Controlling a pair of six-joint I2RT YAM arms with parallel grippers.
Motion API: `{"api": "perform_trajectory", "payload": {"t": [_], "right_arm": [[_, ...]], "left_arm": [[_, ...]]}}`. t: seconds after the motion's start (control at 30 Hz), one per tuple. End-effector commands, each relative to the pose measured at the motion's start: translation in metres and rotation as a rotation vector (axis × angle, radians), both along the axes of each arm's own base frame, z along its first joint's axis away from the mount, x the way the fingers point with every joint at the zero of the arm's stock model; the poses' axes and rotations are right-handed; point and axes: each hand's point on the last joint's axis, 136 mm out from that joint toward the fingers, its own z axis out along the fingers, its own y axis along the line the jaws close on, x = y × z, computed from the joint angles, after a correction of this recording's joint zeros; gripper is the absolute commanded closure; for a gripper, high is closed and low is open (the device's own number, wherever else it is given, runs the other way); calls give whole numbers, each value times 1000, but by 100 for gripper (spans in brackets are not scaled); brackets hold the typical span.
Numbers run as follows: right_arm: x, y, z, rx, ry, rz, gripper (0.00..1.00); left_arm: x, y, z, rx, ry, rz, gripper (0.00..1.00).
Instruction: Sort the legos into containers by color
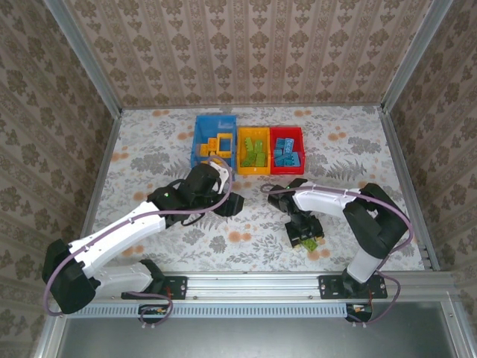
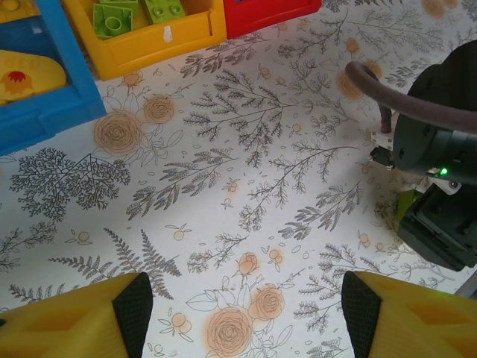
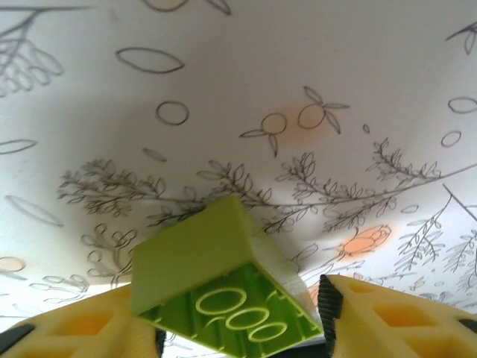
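Right jaws are closing on one lime lego (image 3: 223, 291); three containers (image 1: 198, 143) stand beyond.

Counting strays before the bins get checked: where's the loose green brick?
The green brick is between the right gripper's closing fingers at the near right of the table, in front of the red bin.

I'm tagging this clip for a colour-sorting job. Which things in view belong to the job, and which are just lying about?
Part of the job:
lime green brick, between the right gripper's closing fingers
blue bin
orange-yellow bin
red bin
left gripper, open and empty

Just there:
floral table cover
patterned walls
metal rail
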Motion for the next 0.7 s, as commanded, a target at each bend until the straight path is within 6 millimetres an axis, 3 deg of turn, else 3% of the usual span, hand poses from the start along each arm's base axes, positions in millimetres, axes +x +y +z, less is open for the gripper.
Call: {"api": "perform_trajectory", "payload": {"t": [0.0,0.13,0.27,0.47,0.67], "right_arm": [[-3,0,-10,33,36,-15,51],[3,6,-11,63,18,-18,65],[29,21,9,124,-104,-20,75],[112,72,68,238,-324,15,76],[202,125,93,381,-449,-38,78]], "left_arm": [[3,4,1,-2,1,27,30],[5,5,4,-1,-4,37,30],[11,14,16,13,-37,85,30],[31,47,47,50,-121,252,31],[42,56,69,38,-156,296,31]]}}
